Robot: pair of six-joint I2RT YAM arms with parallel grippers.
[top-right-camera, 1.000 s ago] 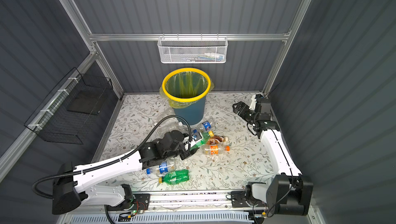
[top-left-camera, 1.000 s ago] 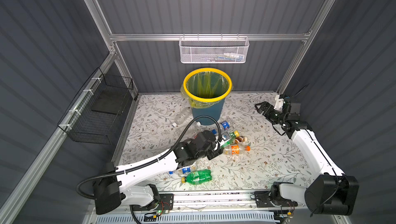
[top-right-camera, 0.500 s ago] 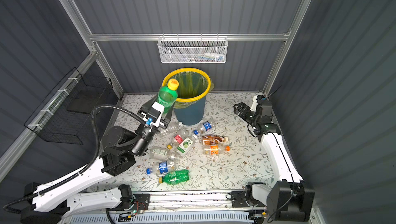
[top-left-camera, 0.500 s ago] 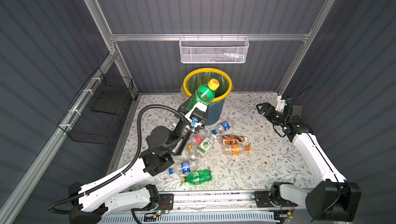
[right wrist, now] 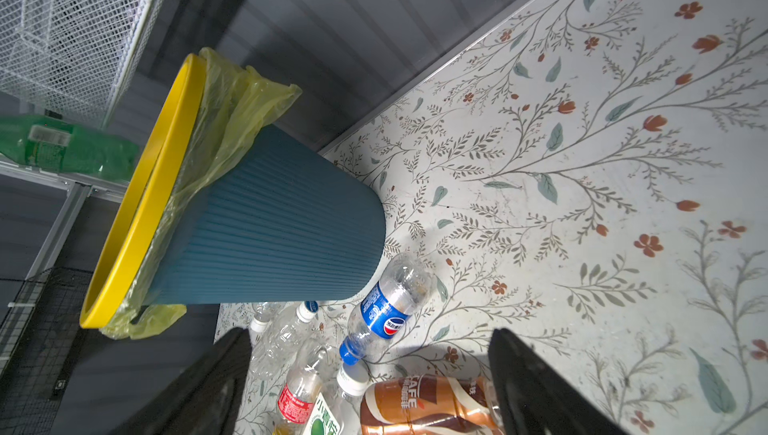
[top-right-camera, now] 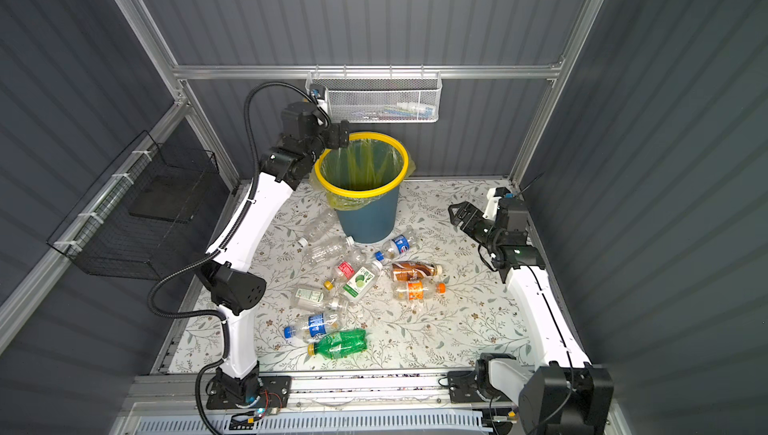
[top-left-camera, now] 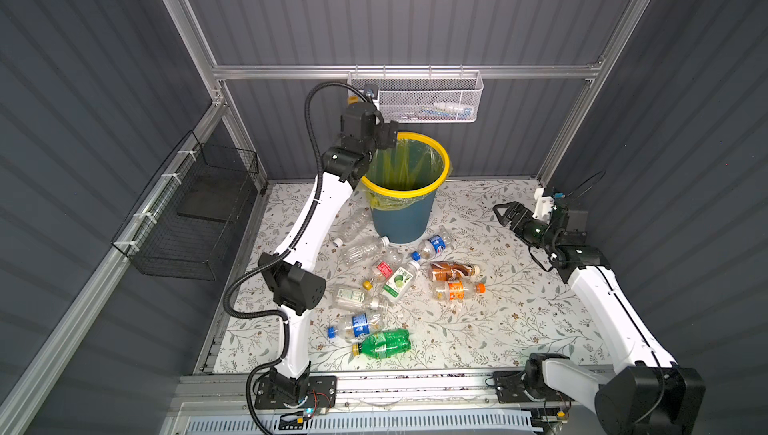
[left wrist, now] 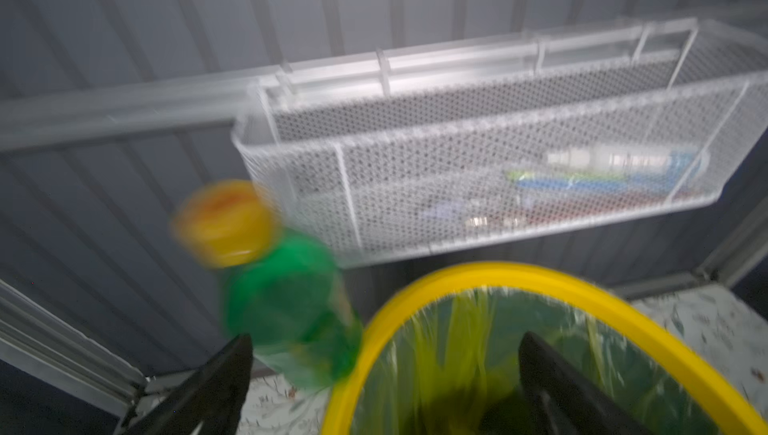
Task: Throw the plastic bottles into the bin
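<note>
The bin [top-left-camera: 401,221] is teal with a yellow rim [top-right-camera: 359,194] and stands at the back of the floral mat. My left gripper [top-left-camera: 388,135] hangs over its far left rim, jaws wide open [left wrist: 386,337]. A green bottle with a yellow cap [left wrist: 286,300] shows blurred in the air close by one fingertip, at rim height [right wrist: 62,146]. It looks outside the rim. Several plastic bottles lie on the mat before the bin: a blue-labelled one [top-left-camera: 434,243], a brown one [top-left-camera: 451,270], an orange one [top-left-camera: 457,289] and a green one [top-left-camera: 384,343]. My right gripper [top-left-camera: 500,214] [right wrist: 372,333] is open and empty at the right.
A white mesh basket [top-left-camera: 428,100] hangs on the back wall just above and behind the bin, close to my left wrist. A black wire basket [top-left-camera: 191,221] is fixed to the left wall. Both arm bases sit on the front rail [top-left-camera: 415,383].
My left arm rose from the bottle pile to the bin's rim carrying the green bottle, and its jaws have now opened off it. The right arm barely shifted.
</note>
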